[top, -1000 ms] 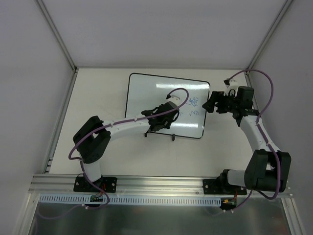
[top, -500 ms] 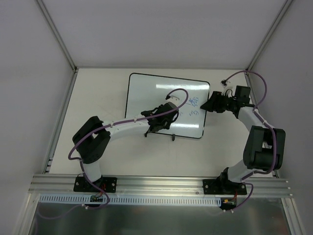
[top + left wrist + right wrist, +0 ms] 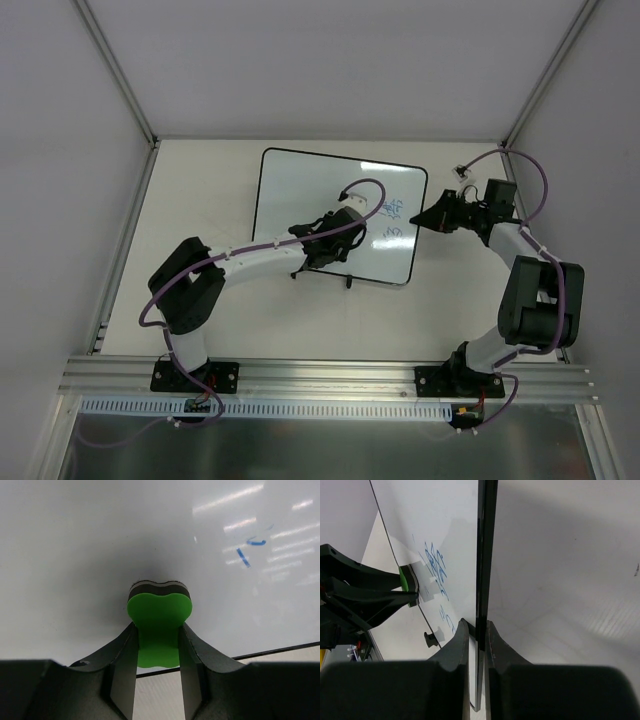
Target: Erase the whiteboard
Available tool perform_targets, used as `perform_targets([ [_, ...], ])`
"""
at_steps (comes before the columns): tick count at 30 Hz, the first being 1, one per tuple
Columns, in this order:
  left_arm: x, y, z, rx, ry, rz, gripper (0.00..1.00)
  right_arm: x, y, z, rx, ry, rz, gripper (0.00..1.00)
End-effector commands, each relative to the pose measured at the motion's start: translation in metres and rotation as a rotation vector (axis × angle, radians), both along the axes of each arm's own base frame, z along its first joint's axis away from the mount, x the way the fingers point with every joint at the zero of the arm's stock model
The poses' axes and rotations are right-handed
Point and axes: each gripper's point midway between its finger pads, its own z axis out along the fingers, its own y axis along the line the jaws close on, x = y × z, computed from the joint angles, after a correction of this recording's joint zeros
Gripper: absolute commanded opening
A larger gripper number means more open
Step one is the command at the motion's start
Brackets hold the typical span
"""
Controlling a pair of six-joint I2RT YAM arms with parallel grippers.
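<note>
While gripping whiteboard [image 3: 445, 530]: R end effector [image 3: 476, 625]

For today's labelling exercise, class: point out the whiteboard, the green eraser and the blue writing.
whiteboard [image 3: 300, 190], top view, bare upper-left surface.
green eraser [image 3: 159, 615], left wrist view, middle of its green face.
blue writing [image 3: 256, 542], left wrist view, on the curved stroke.

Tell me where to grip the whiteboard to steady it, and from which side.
Grip the whiteboard by its thin black right rim, coming in from the right with one finger on each face. The flat panel offers only edges to pinch, and the left gripper with the green eraser sits over its middle.
</note>
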Motion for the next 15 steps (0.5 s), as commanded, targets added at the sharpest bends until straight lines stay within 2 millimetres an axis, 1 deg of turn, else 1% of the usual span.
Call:
perform_targets([
  [1,0.022,-0.005,0.027,-0.026,-0.072,0.034,0.0,-0.002,0.004,0.003,-0.051,-0.094,0.006,0.0],
  [3,0.03,-0.01,0.032,-0.032,-0.087,0.041,0.0,-0.007,0.004,-0.002,-0.06,-0.09,0.0,0.0],
  [5,0.036,-0.016,0.035,-0.04,-0.093,0.038,0.0,-0.008,0.003,-0.002,-0.068,-0.095,-0.007,0.0],
  [6,0.04,-0.023,0.037,-0.05,-0.096,0.033,0.0,-0.01,0.005,-0.005,-0.069,-0.09,-0.005,0.0],
  [9,0.04,-0.043,0.037,-0.092,-0.074,0.005,0.0,-0.011,0.004,-0.006,-0.08,-0.092,-0.016,0.0],
  [11,0.031,-0.058,0.032,-0.112,-0.054,-0.018,0.0,-0.012,0.003,-0.007,-0.087,-0.095,-0.025,0.0],
  [14,0.015,-0.079,0.016,-0.127,-0.011,-0.043,0.0,-0.013,0.002,-0.007,-0.091,-0.094,-0.032,0.0],
  [15,0.003,-0.088,0.005,-0.118,0.007,-0.062,0.0,-0.012,0.002,-0.006,-0.092,-0.098,-0.035,0.0],
])
